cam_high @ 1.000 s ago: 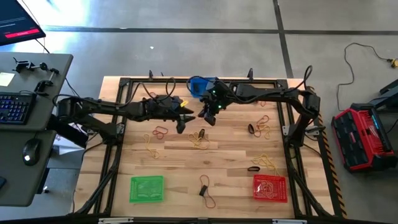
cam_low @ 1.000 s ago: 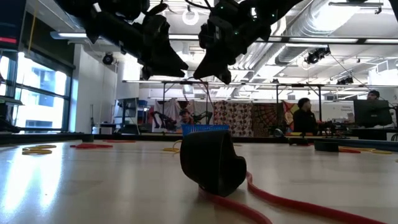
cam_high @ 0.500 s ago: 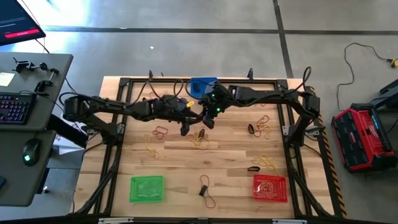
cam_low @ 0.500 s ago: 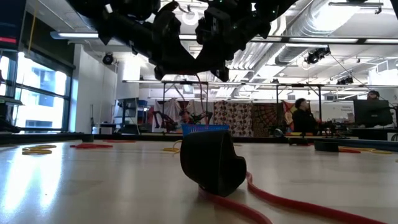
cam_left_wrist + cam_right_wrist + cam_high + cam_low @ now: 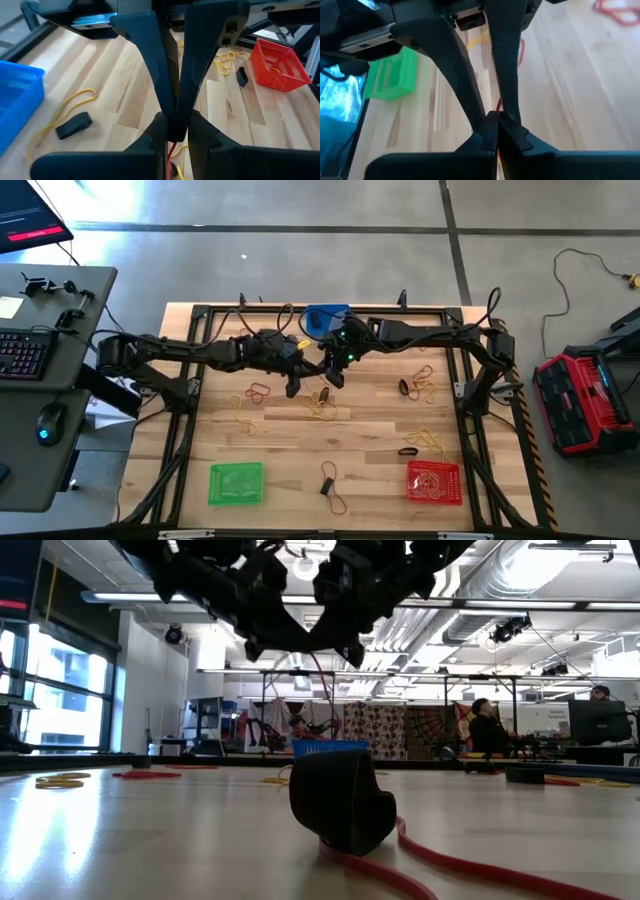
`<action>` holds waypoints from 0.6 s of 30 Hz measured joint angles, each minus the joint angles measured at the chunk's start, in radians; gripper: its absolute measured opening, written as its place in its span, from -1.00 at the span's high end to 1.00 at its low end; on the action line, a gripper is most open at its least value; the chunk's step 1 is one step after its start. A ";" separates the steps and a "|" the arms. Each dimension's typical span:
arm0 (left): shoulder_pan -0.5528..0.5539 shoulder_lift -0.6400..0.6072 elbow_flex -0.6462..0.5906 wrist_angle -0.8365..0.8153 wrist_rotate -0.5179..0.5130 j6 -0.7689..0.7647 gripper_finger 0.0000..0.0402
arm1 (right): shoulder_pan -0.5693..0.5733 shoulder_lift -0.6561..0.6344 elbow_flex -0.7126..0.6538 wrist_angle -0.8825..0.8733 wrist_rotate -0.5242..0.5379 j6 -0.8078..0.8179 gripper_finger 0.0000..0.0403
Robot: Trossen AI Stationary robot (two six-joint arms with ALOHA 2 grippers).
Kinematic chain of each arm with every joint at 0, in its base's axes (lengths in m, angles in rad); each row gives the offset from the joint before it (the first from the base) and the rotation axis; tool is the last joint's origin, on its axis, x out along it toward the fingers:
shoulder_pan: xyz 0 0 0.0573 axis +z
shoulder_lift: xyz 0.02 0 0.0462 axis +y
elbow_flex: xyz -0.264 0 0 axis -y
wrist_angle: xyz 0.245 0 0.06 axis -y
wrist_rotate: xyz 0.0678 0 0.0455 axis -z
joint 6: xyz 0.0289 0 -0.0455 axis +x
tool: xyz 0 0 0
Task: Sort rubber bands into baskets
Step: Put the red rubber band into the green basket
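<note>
Rubber bands (image 5: 321,404) thin, yellow, red, scattered loops

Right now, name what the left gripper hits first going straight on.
The right gripper: its fingers point straight back at the left gripper, tip to tip, seemingly almost touching, though depth is unclear.

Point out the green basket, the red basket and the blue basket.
green basket (image 5: 237,484), high view, middle of its mesh floor.
red basket (image 5: 434,482), high view, middle of its mesh floor.
blue basket (image 5: 318,315), high view, visible part beside the right arm.
</note>
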 joint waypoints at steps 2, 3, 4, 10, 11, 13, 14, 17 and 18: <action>0.007 -0.034 0.000 -0.019 -0.002 0.007 0.89 | 0.000 -0.002 0.004 0.020 0.002 0.003 1.00; 0.012 -0.051 0.000 -0.033 -0.004 0.008 0.89 | 0.000 -0.003 0.004 0.035 0.001 0.005 1.00; 0.017 -0.066 0.000 -0.050 -0.004 0.008 0.89 | 0.000 -0.002 0.003 0.059 0.002 0.005 1.00; 0.025 -0.129 0.003 -0.147 -0.037 0.018 0.93 | -0.001 0.004 -0.007 0.242 0.006 -0.042 1.00; 0.025 -0.135 0.003 -0.153 -0.041 0.024 0.93 | -0.002 0.005 -0.009 0.264 0.006 -0.055 1.00; 0.026 -0.142 0.003 -0.159 -0.043 0.038 0.93 | -0.002 0.006 -0.009 0.292 0.008 -0.078 1.00; 0.027 -0.146 0.004 -0.158 -0.045 0.042 0.93 | -0.002 0.006 -0.009 0.291 0.007 -0.085 1.00; 0.025 -0.149 0.003 -0.163 -0.040 0.037 0.93 | -0.002 0.006 -0.008 0.256 0.010 -0.101 1.00; 0.024 -0.149 0.002 -0.164 -0.038 0.030 0.94 | -0.001 0.006 -0.006 0.235 0.010 -0.101 1.00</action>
